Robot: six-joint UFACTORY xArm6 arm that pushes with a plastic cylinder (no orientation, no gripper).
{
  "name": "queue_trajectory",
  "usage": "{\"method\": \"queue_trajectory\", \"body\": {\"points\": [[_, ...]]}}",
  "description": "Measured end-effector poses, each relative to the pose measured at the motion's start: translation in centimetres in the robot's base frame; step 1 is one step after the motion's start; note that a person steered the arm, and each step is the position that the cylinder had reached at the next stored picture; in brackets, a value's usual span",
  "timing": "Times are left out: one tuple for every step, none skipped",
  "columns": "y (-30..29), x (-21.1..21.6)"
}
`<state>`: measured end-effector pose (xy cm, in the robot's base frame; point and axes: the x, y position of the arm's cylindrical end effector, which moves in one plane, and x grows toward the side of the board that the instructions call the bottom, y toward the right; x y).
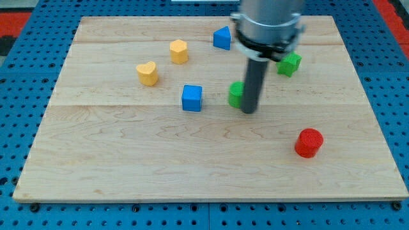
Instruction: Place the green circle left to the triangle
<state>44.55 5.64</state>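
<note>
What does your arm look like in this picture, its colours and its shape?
My arm ends in a wide, round, silver-grey metal body with a black ring around its lower edge. Below it hangs a straight dark grey rod, and my tip is plain and blunt. No cables, markings or jaws show.

Bright, even light falls from overhead on the pale surface (128, 160), with only small soft shadows under the blocks. The arm's grey housing (267, 22) is motion-blurred (blocks stay crisp); no glare.

Green circle (236, 94), seemingly half hidden, mid-board; blue triangle (222, 38) near the view's top.
</note>
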Motion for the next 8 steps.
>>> {"method": "queue_trajectory", "body": {"points": [[-1.7,-3.9],[-3.6,-7.4],[1.1,-7.9],[0.2,-10.7],[1.2,-9.6],[-3.2,-10.7],[-1.5,-8.5],[-5.8,-8.0]]}}
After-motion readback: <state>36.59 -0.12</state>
